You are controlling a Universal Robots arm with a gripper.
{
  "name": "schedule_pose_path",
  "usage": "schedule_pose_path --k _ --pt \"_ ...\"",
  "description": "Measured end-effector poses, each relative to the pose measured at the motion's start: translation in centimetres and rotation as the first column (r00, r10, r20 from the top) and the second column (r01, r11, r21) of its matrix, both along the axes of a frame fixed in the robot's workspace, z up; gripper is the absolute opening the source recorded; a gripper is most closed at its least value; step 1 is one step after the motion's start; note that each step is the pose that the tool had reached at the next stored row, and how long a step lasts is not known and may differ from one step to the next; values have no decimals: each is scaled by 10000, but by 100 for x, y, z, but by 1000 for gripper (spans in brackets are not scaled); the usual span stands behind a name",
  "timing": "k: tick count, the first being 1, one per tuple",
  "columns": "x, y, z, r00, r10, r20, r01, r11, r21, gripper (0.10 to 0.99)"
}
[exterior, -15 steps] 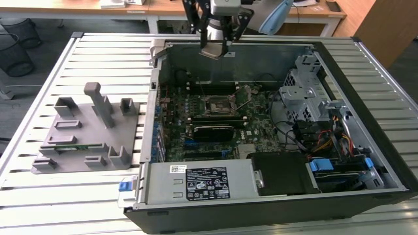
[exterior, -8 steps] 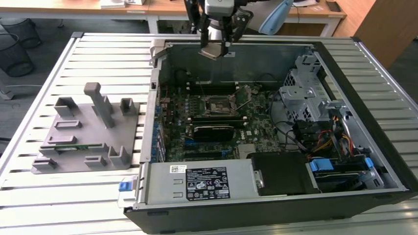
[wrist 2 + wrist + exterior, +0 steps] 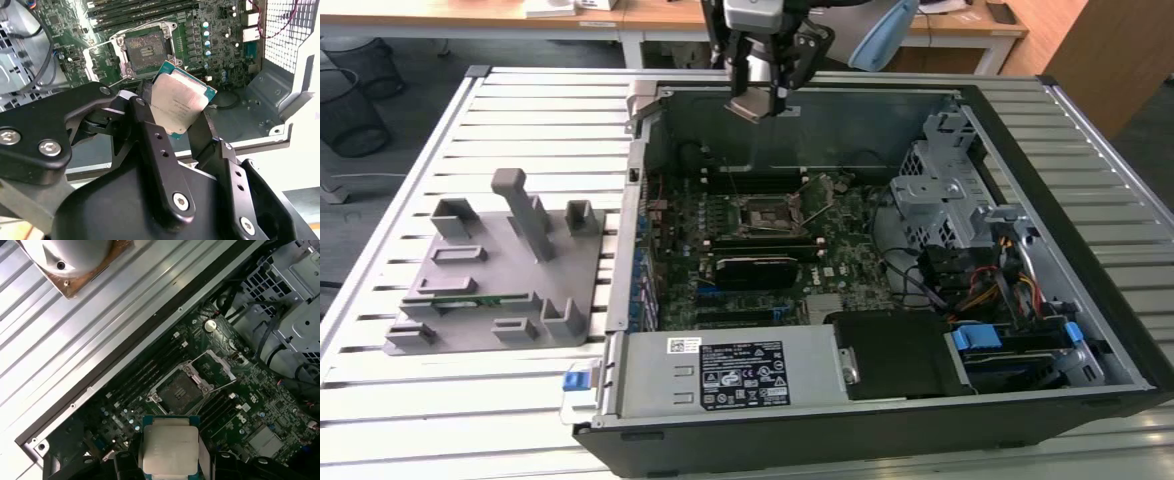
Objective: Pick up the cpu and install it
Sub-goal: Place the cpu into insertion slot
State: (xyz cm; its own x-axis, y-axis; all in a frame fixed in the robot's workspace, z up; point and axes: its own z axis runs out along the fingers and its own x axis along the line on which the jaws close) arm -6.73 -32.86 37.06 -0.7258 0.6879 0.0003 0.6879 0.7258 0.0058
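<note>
So, exterior view: gripper point(image 3: 758, 98) hangs over far side of computer case point(image 3: 854, 435), jaws closed on cpu point(image 3: 755, 106), chip in air, well apart from socket point(image 3: 766, 212).

Second wrist view: fingers point(image 3: 150, 130) pinch cpu point(image 3: 181, 106) by two opposite edges; chip looks tilted, socket frame looks open.

First wrist view: cpu point(image 3: 170, 447) near socket point(image 3: 181, 394), not over it.

I judge: grip edges only, level chip, match orientation with socket, descend straight, no sliding over pins.

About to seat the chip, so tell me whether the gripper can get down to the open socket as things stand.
Probably yes. The gripper, shut on the cpu, hangs above the open case; the socket lies uncovered below, its frame flipped aside, with nothing visible over it.
</note>
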Motion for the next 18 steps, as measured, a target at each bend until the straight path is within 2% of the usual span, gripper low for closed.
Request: schedule_pose_path --k 5,9,14,18 --pt "0 0 -4 9971 -763 1 763 9971 -6 533" --pt "0 0 -7 9901 -1401 1 1401 9901 -10 533" --pt "0 0 -11 9760 -2178 2 2178 9760 -12 533" --pt "0 0 -14 9604 -2787 3 2787 9604 -15 533"
